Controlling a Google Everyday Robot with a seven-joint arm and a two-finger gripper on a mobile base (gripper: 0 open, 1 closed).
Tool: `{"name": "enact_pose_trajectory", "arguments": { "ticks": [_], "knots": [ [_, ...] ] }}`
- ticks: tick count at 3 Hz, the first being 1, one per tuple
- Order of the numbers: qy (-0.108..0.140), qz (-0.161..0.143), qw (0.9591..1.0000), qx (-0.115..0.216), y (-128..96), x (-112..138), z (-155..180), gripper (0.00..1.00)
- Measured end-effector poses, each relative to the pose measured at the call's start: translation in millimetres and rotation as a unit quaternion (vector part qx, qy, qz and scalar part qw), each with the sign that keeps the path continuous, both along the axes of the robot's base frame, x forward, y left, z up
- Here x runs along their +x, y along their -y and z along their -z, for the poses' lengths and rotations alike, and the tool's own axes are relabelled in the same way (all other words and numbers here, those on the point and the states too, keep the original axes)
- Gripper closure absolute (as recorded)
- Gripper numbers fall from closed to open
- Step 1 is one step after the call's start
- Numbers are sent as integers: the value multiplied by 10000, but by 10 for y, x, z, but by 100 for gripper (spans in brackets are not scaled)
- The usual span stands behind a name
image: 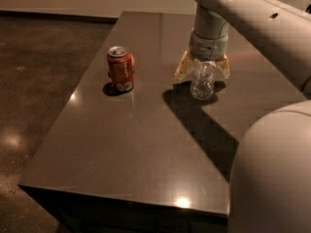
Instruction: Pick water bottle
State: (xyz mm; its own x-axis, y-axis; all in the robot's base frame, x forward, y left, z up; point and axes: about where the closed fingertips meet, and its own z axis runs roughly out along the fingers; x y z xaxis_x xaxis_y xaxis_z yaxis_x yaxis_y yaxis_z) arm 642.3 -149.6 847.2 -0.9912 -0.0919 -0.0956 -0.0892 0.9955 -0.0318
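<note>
The hand hangs over the far half of the counter, pointing straight down at the end of a pale arm that reaches in from the upper right. Its two yellowish fingers are spread wide, one on each side of the water bottle, level with its upper part. There is a clear gap between each finger and the plastic, so the hand grips nothing.

The water bottle stands upright on the counter, well in from the left edge and closer to the far edge than to the near one. It is clear and crinkly, and its top reaches up between the fingers, under the base of the hand, where the cap is hard to make out.

A soda can, orange-red with a silver top, stands upright close to the left edge, about as far back as the water bottle and well apart from it.

A dark shadow of the arm runs from the foot of the water bottle towards the near right corner. That corner and the right edge are hidden behind the rounded pale body of the robot. Beyond the left edge lies a glossy brown floor.
</note>
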Motion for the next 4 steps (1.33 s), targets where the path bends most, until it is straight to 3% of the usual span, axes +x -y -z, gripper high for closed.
{"name": "enact_pose_trajectory", "arguments": {
  "ticks": [1,2,3,4],
  "knots": [
    [-1,179,9998,-6,11,51,17,41],
    [146,47,9999,34,-42,80,-101,64],
    [227,-384,9989,139,-76,87,-270,88],
    [464,-1155,9921,155,-116,63,-724,100]
  ]
}}
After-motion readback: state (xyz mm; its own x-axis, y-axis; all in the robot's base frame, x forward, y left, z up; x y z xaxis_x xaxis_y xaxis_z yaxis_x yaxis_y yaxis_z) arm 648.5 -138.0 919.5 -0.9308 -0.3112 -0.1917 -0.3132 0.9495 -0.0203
